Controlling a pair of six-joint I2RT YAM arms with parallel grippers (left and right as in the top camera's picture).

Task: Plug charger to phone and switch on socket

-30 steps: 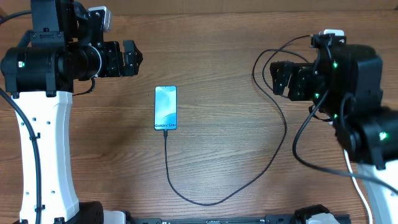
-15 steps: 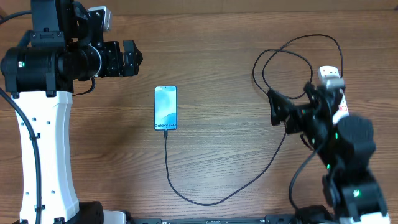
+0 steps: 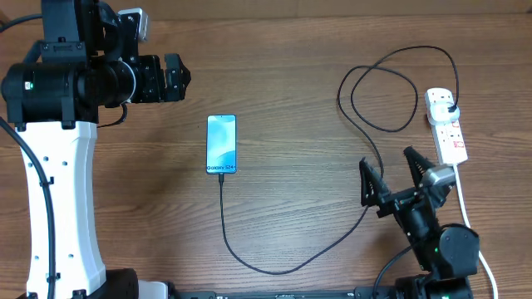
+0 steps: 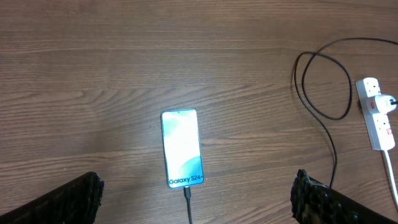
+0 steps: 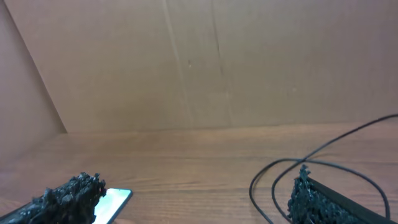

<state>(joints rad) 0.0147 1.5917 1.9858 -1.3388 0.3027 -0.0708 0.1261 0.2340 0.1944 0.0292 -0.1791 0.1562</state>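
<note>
Wood-grain desk (image 3: 291, 75), plain brown wall (image 5: 199, 62) behind.
Left gripper (image 3: 179, 76) at 10 o'clock, right gripper (image 3: 385, 159) at 4: both wide apart, empty.

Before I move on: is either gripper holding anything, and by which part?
Nothing is held: the left gripper and the right gripper both stand open and empty.

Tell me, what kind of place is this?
Probably a robot testing bench: a left arm and right arm flank a wooden table holding a phone, its cable and a power strip.
</note>
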